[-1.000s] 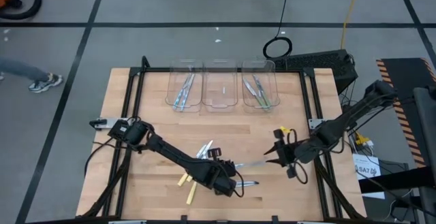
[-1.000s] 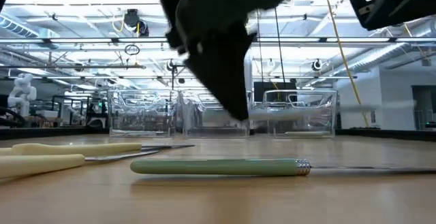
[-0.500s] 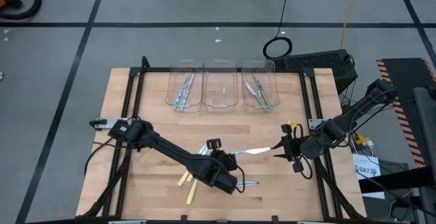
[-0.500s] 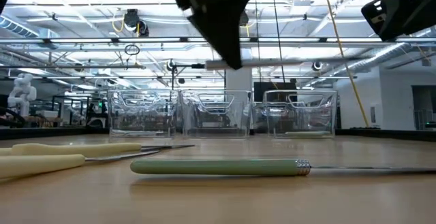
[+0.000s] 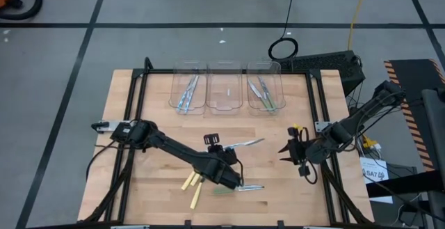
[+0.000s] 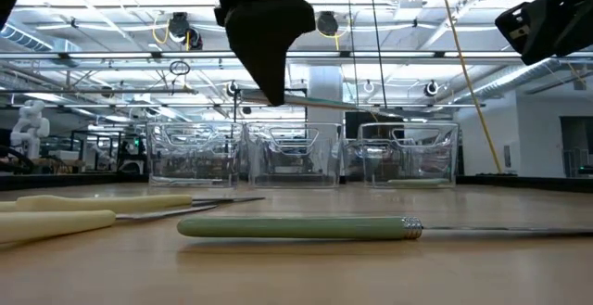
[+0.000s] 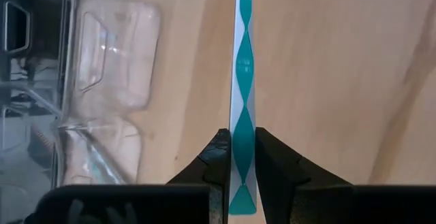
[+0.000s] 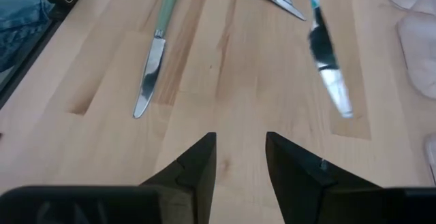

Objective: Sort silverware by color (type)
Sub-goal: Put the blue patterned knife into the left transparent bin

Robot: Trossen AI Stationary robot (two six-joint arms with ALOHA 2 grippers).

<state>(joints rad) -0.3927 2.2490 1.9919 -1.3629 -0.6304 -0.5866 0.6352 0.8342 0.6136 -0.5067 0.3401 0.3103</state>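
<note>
While my left gripper (image 7: 238,157) hangs above the table (image 5: 278,194), its wrist view shows me what the overhead one cannot: both fingers (image 7: 218,161) pinch a slim blue-handled utensil (image 7: 240,81), teal and white along its edge, running straight out ahead of the tips. From above I only see that utensil's silvery head (image 5: 245,144) poking out past the gripper toward the right arm. Just under and behind the left gripper lie a green-handled knife (image 6: 296,226) and three pale yellow utensils (image 5: 192,190), flat on the wood; the low view puts the green one nearest its lens. My right gripper (image 8: 240,157) waits well off to the side, fingers apart and holding nothing, and its own camera sees the green knife and the raised blue piece beyond its tips. Farthest from both grippers stand three clear bins (image 5: 225,88): one outer bin holds blue pieces (image 5: 188,92), the other green ones (image 5: 263,92); the middle one holds something small I cannot make out. I can read no writing on any utensil or bin.
</note>
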